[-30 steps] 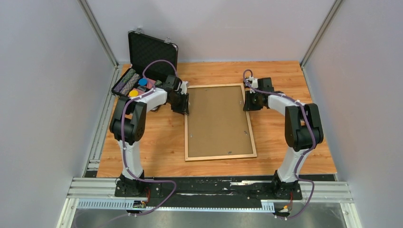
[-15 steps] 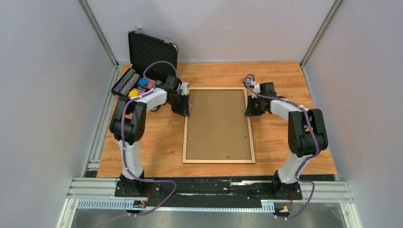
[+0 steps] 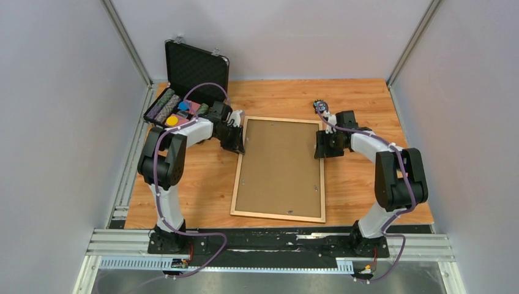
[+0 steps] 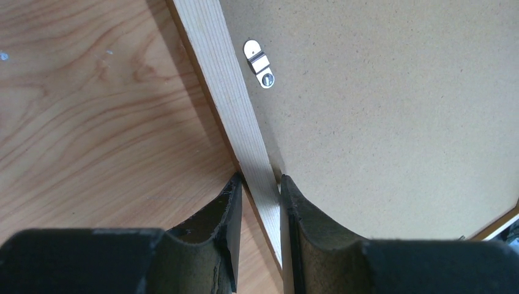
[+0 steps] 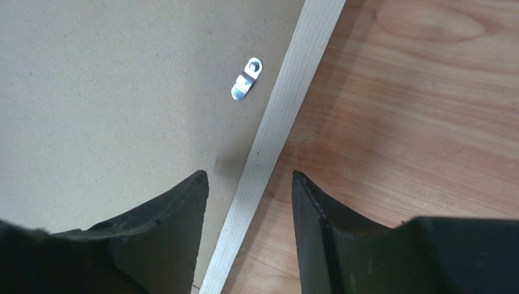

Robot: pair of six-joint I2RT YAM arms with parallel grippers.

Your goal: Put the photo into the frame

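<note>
- The left gripper point(image 4: 260, 179) is clamped on the frame point(image 4: 222, 73) — one finger on the outer face of the thin light-wood moulding, the other on the inner side against the brown backing board point(image 4: 379, 122).
- The right gripper point(image 5: 248, 174) stands open over the opposite long rail, with a clear gap between each finger and the wood, so it holds nothing.
- Just past each gripper a small metal turn clip point(image 4: 259, 63) sits on the board near the rail. I would take hold clear of these.
- The frame lies back-up and flat on the table point(image 3: 367, 98) between the two arms, slightly skewed, with its near end swung towards the left arm. It is well apart from the open case point(image 3: 193, 67) at the far left.
- The photo shows in none of the views, and whether it lies under the board cannot be told.
- Handling, as I judge it: the frame is light and stiff but large, so a pinch on one rail alone would let it pivot or sag. The smooth, narrow moulding offers little to bite on and could slip.
- Best hold: both long rails, opposite each other, fingers across the moulding — lifting evenly, since any glazing underneath may be fragile.
</note>
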